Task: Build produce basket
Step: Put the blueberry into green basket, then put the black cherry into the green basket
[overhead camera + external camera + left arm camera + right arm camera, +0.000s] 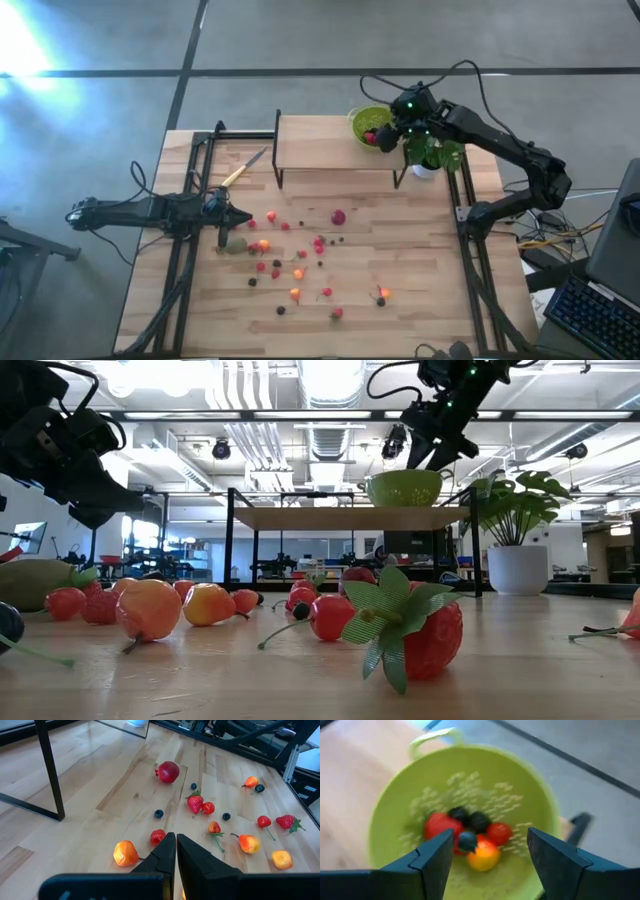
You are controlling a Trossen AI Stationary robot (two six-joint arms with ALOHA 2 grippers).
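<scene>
Your right gripper (487,852) hangs over the produce basket (420,795), fingers (432,857) spread wide, holding nothing; berries lie below them. Your left gripper (176,851) points low over the worktop (100,785), fingers pressed together, empty.

We are looking into a lab or workshop: exposed ceiling ducts (330,430) and strip lights are running overhead, benches crowding behind, a keyboard (597,312) sitting beside the table.

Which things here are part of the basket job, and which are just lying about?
Job:
- lime-green round plastic colander on the raised wooden shelf, some fruit inside
- small red, orange and dark fruits scattered on the table
- brownish-green oval kiwi

Lying about:
- yellow-handled knife
- leafy green plant in a white pot
</scene>
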